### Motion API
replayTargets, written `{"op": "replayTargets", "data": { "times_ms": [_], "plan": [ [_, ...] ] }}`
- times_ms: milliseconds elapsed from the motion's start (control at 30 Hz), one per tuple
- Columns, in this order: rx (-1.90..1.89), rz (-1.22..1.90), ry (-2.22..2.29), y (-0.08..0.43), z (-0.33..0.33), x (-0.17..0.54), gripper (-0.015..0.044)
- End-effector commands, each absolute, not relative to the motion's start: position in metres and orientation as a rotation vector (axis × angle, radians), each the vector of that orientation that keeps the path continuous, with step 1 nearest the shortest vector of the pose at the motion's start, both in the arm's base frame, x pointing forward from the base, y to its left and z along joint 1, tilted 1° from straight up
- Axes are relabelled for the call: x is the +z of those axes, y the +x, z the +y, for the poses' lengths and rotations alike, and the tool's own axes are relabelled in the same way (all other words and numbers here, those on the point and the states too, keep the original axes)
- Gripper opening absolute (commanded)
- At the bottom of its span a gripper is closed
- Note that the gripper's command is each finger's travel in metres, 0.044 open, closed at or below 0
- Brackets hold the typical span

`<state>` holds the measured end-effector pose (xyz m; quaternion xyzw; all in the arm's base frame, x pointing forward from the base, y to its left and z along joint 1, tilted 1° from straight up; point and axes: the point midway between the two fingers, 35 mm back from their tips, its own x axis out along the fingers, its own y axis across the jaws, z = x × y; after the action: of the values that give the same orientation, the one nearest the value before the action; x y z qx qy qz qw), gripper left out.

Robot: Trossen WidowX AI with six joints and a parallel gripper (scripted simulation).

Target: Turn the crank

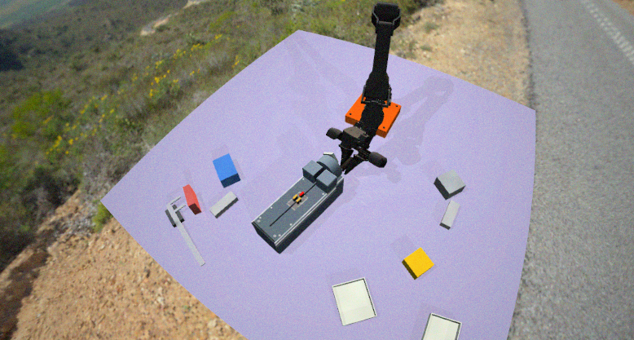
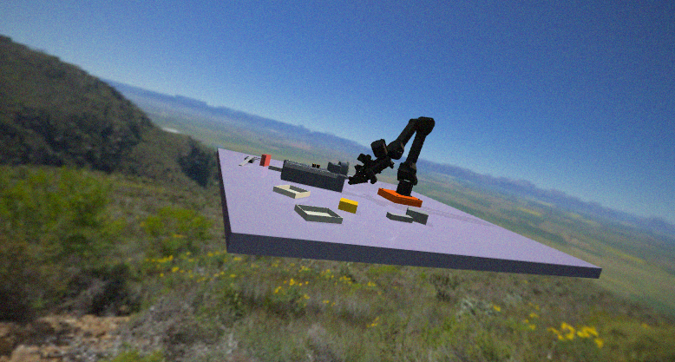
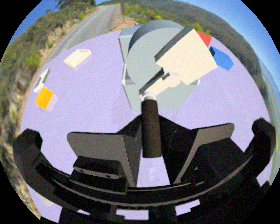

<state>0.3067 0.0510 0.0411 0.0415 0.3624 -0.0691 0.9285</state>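
Observation:
The dark grey machine [image 1: 266,218] [image 2: 309,176] has a slotted top. Its red pointer [image 1: 301,194] sits just off the brass zero marks [image 1: 297,198], on the side nearer the crank end, not level with them. A round grey housing [image 1: 328,162] [image 3: 140,62] stands at that end, with a pale block [image 3: 193,57] in front of it in the wrist view. The dark crank handle [image 3: 151,132] points toward me. My gripper [image 1: 345,171] [image 2: 350,181] [image 3: 148,117] is open around the handle, one finger on each side. The fingers hide the handle in the top view.
A blue block [image 1: 226,169], red block [image 1: 191,199], light bar [image 1: 223,204] and caliper-like tool [image 1: 189,240] lie left of the machine. A yellow block [image 1: 417,262], grey block [image 1: 450,183], small bar [image 1: 450,214] and pale trays [image 1: 354,301] [image 2: 317,220] lie on the other side.

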Motion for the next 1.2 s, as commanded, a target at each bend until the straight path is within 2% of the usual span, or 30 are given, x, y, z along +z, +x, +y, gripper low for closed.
{"op": "replayTargets", "data": {
  "times_ms": [0, 1167],
  "plan": [
    [-0.154, 0.752, 0.082, 0.306, 0.044, 0.036, 0.0],
    [-0.155, 0.752, 0.08, 0.303, 0.025, 0.036, 0.0]
  ]
}}
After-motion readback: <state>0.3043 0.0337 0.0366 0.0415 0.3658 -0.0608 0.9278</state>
